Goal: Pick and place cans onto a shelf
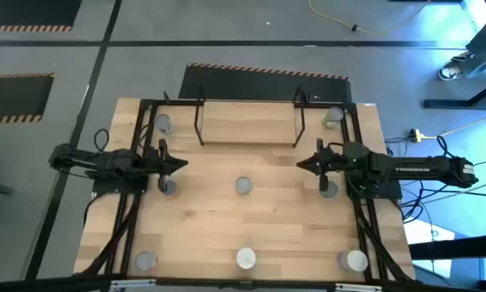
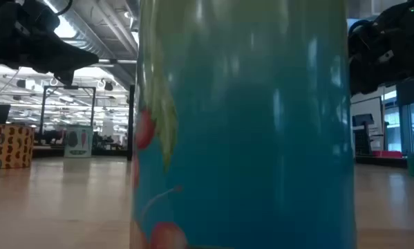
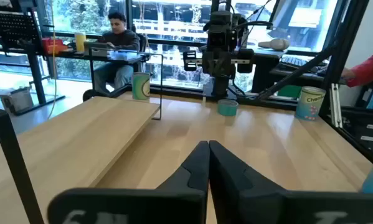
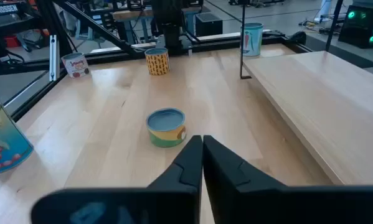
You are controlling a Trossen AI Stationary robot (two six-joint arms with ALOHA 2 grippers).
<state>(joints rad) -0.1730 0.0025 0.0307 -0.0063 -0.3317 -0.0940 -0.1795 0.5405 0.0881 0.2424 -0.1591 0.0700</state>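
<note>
The shelf (image 1: 249,122), a light wooden board in a black wire frame, stands at the table's far middle. Several small cans stand upright on the tabletop. One is on either side of the shelf (image 1: 161,123) (image 1: 333,116). Three are across the middle (image 1: 168,186) (image 1: 243,186) (image 1: 329,189). Three are along the near edge (image 1: 146,260) (image 1: 246,259) (image 1: 355,260). My left gripper (image 1: 182,165) (image 3: 208,149) is shut and empty, hovering at the left. My right gripper (image 1: 301,164) (image 4: 202,146) is shut and empty at the right, facing the middle can (image 4: 166,127).
Black rails (image 1: 137,203) run along the table's left and right sides. A blue can (image 2: 241,124) fills the low view. Beyond the table, a person (image 3: 114,43) sits at a desk and a red sleeve (image 3: 367,65) shows at the edge.
</note>
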